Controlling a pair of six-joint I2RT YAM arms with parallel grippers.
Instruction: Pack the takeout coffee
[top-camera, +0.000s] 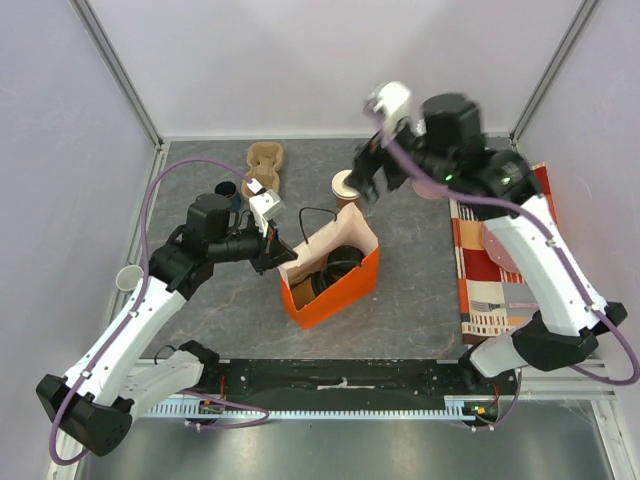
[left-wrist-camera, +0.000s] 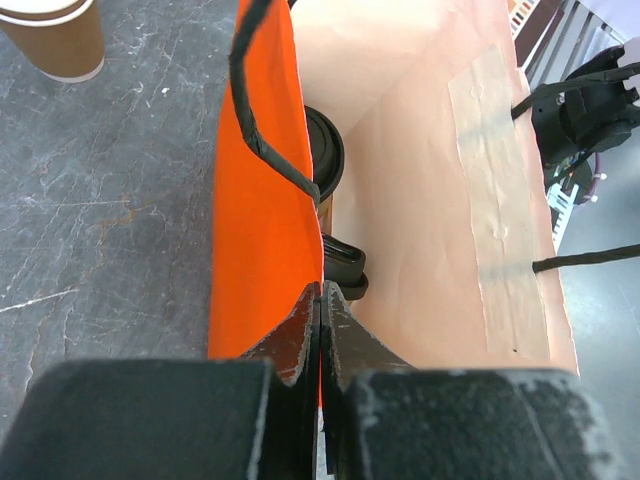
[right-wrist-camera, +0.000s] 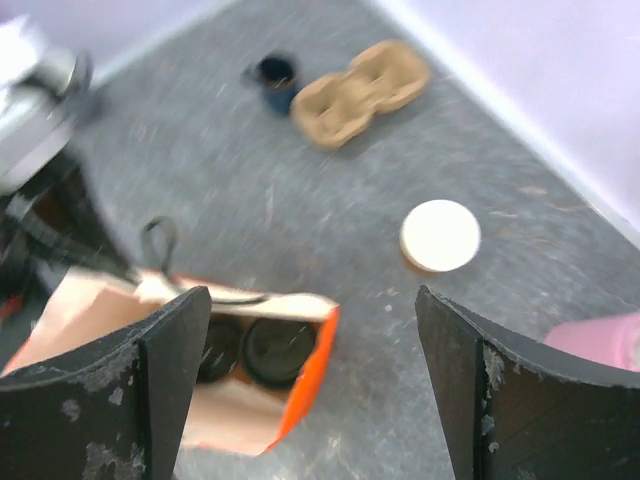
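One takeout coffee cup stands and another lies on its side inside the orange paper bag (top-camera: 345, 288); their black lids (right-wrist-camera: 280, 350) (right-wrist-camera: 220, 348) and one cup's brown side show from above. In the left wrist view one lid (left-wrist-camera: 325, 150) sits deep in the bag (left-wrist-camera: 260, 250) and another dark lid (left-wrist-camera: 345, 268) lies nearer. My left gripper (left-wrist-camera: 322, 298) is shut on the bag's orange side wall at its rim, holding the mouth open (top-camera: 272, 248). My right gripper (top-camera: 365, 175) hangs high above the table behind the bag, open and with nothing between its fingers (right-wrist-camera: 312, 300).
A brown kraft cup (top-camera: 345, 185) with a cream-white top stands behind the bag (right-wrist-camera: 440, 235). A cardboard cup carrier (top-camera: 265, 163) and a dark blue mug (top-camera: 226, 190) sit at the back left. A light blue cup (top-camera: 127, 277) is far left. A striped cloth (top-camera: 495, 280) lies right.
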